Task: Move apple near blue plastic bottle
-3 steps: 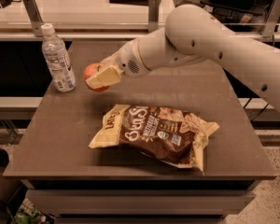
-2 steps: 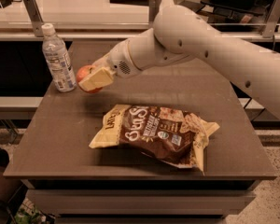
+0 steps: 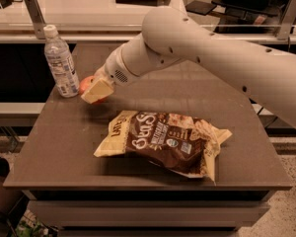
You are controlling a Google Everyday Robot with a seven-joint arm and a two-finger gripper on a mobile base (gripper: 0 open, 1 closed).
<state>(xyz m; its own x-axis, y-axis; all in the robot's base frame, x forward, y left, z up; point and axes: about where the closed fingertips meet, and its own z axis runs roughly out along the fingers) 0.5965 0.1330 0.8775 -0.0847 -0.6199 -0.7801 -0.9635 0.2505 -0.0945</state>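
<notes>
Fingers: my fingers sit low over the far left part of the surface, pointing down and to the left from the wrist.
Grip: closed on the apple. I see one cream finger lying across its near right side. The other finger is hidden behind the fruit, so I read the hold from how the apple sits tucked against the pad.
Apple: red-orange, showing just left of the visible finger and partly covered by it. A sliver of red also peeks out below the pad. I can't tell whether it rests on the surface or hangs just above it.
Bottle: the bottle stands upright just left of the fingers, clear and ribbed, with a white cap and a pale label.
Apple to bottle: just beside each other. From my view the apple's left edge nearly meets the bottle's base, and I can't tell if they touch.
Bag: the brown-and-yellow chip bag lies flat on the near side of the fingers, to their right and apart from them.
Arm: the white arm comes in from the right, passing above the surface behind the bag, and ends at the fingers.
Surface: dark brown and matte, carrying the bottle and the bag.
</notes>
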